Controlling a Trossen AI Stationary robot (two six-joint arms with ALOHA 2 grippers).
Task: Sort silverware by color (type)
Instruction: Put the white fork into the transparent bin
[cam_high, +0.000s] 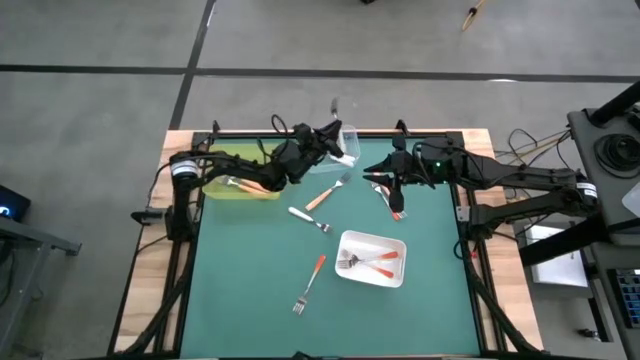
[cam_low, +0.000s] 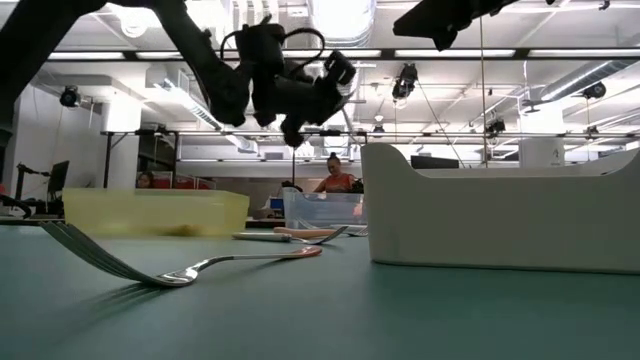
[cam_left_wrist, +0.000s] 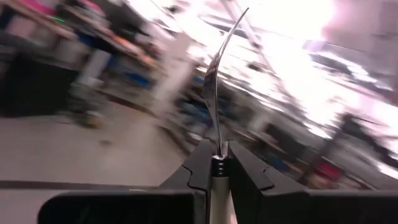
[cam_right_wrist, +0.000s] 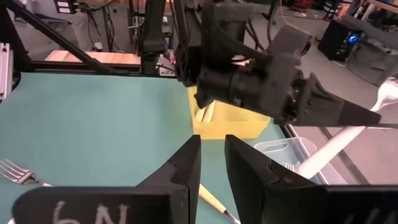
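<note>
Two red-orange forks (cam_high: 376, 262) already lie in the white tray (cam_high: 372, 236), so we think the sorting is begun but not half done. We start at the left. The yellow tray (cam_high: 215, 191) sits at the far left of the table, and at least two forks seem to lie in it, but we cannot tell for sure. Next to it, the left gripper (cam_left_wrist: 217, 152) is up in the air, pinching a white fork (cam_left_wrist: 214, 81) by its handle, with the silver end pointing up. It hangs just by the clear tray (cam_high: 348, 152) at the back edge. On the green table (cam_high: 240, 300) we see loose forks that are not put away yet: a tan fork (cam_high: 325, 194), another white one (cam_high: 310, 218), and a red-orange fork (cam_high: 309, 282) near the front. More to the right, two more red forks lie close by the right gripper (cam_right_wrist: 212, 146). Its fingers stand a little apart and hold nothing.
</note>
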